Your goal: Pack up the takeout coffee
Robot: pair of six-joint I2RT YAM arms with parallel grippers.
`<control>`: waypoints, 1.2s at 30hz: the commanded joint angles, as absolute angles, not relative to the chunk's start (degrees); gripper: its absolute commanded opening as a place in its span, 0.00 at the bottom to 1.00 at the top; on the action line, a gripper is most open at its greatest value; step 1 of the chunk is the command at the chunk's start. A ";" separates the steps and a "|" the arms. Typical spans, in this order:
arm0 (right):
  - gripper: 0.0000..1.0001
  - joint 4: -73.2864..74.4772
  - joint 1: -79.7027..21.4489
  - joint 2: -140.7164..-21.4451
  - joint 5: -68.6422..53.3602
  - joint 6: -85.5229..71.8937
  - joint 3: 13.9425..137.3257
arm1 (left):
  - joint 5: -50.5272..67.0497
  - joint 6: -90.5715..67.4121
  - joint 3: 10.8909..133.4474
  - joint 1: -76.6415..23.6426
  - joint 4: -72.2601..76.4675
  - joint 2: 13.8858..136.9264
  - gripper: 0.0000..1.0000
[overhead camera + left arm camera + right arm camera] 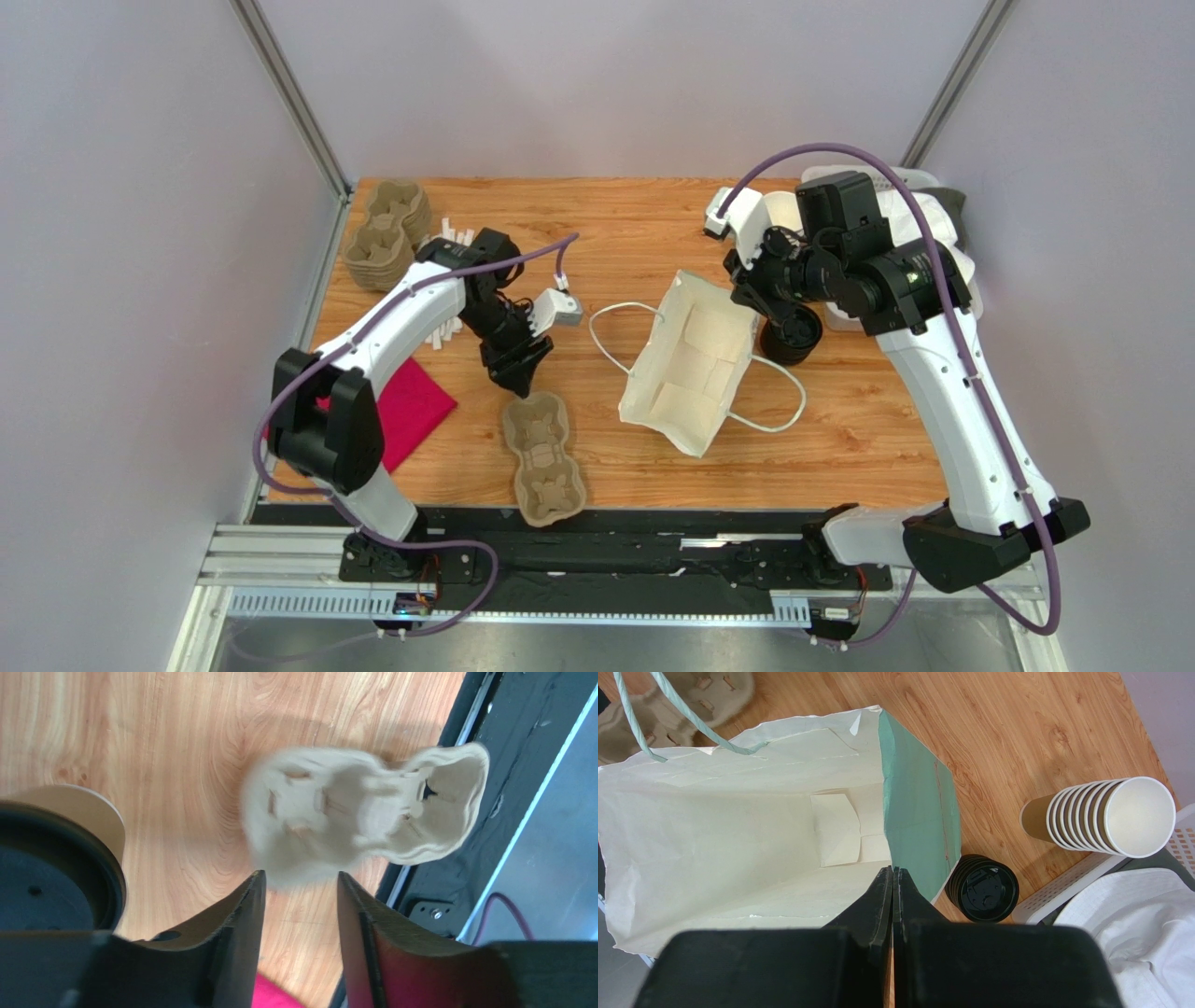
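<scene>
Paper bag (694,361) at centre of table (631,224). Lid stack (793,333) just right of bag, cup stack (1099,815) beyond lids. Cup carrier (543,458) front-left of bag. Takeout coffee (56,861) on table near carrier, apart from it. Carrier stack (387,231) at rear left corner. Cloth (407,406) at left edge.

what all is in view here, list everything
coffee: 1, brown cup with black lid, beside left gripper
bag: 1, white, open, table centre
carrier: 1, beige, near edge
carrier stack: 1, beige, far left corner
cup stack: 1, brown, lidless, upright, right of bag
lid stack: 1, black, beside bag
cloth: 1, magenta, left side
basket: 1, white, far right
table: 1, wood
left gripper: open, empty, near carrier
right gripper: shut, at bag's rim
</scene>
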State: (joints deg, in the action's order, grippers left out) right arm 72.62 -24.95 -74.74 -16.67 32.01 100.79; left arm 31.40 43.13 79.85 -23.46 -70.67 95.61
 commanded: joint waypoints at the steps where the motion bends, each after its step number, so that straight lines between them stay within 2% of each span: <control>1: 0.00 71.63 -25.14 -73.12 -17.67 32.26 101.25 | 31.99 37.19 74.89 -21.72 -62.67 87.28 0.58; 6: 0.00 71.37 -25.05 -72.95 -17.67 32.26 101.34 | 34.55 33.76 68.67 -18.99 -57.32 82.46 0.65; 12: 0.00 70.84 -25.22 -73.21 -18.02 32.08 101.34 | 33.13 31.73 61.80 -18.99 -49.23 80.77 0.65; 17: 0.00 70.84 -25.14 -73.39 -18.02 31.99 101.34 | 32.88 29.63 60.91 -19.77 -43.16 82.52 0.65; 24: 0.00 70.66 -25.14 -74.09 -18.10 31.73 101.51 | 31.64 29.18 61.61 -21.44 -39.38 88.24 0.56; 36: 0.00 70.84 -25.14 -74.97 -18.02 31.73 101.69 | 30.50 29.18 60.91 -22.59 -38.23 93.78 0.48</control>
